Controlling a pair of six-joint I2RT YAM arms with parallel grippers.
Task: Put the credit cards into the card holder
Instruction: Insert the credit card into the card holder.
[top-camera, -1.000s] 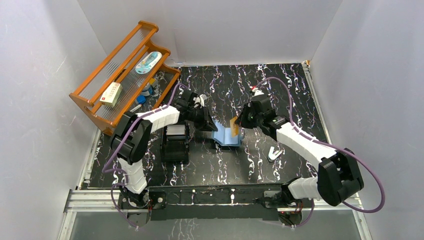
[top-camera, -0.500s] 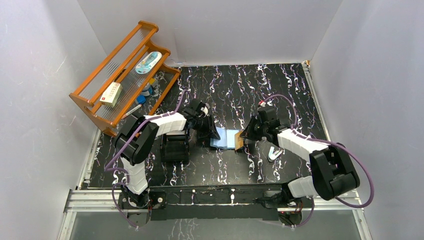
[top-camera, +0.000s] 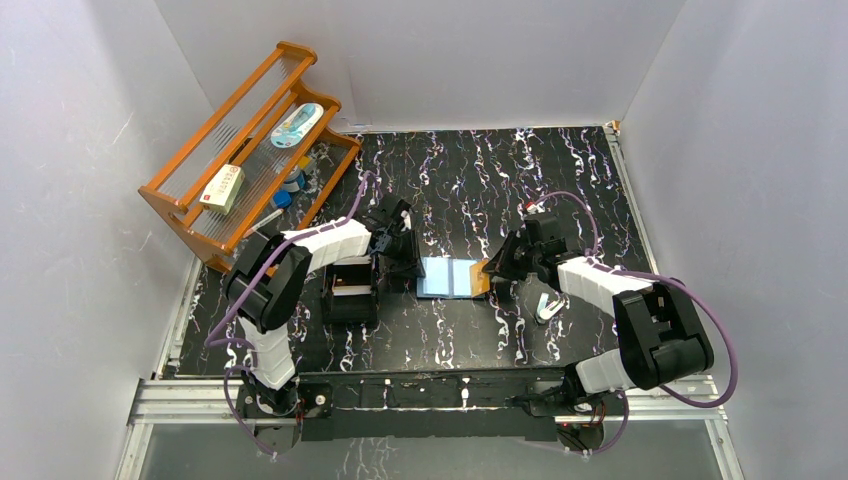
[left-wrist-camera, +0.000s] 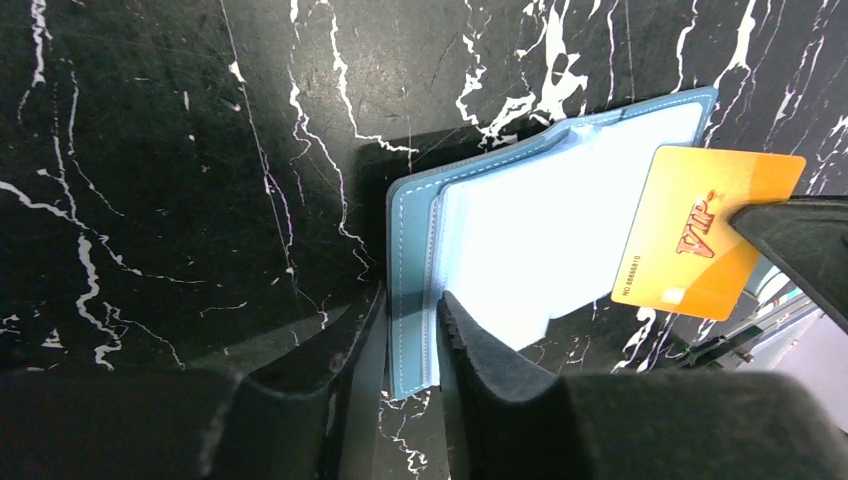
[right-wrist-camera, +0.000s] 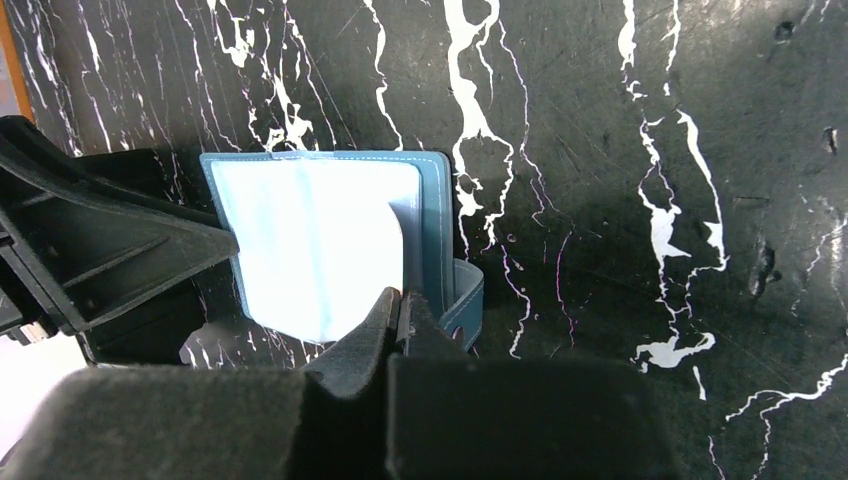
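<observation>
the teal-blue book-like card holder (top-camera: 447, 277) lies open and flat on the black marbled table (top-camera: 450, 180) between the arms. the left gripper (left-wrist-camera: 410, 300) straddles its left cover edge, jaws slightly parted, while the right gripper (right-wrist-camera: 405, 300) pinches an orange-gold plastic vip card (left-wrist-camera: 705, 232) tight at its right edge.

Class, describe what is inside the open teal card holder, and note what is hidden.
Pale blue pockets fill the open card holder. An orange card, pinched in the right gripper, overlaps one edge, not yet slotted in. Whether any pocket already holds a card cannot be seen.
</observation>
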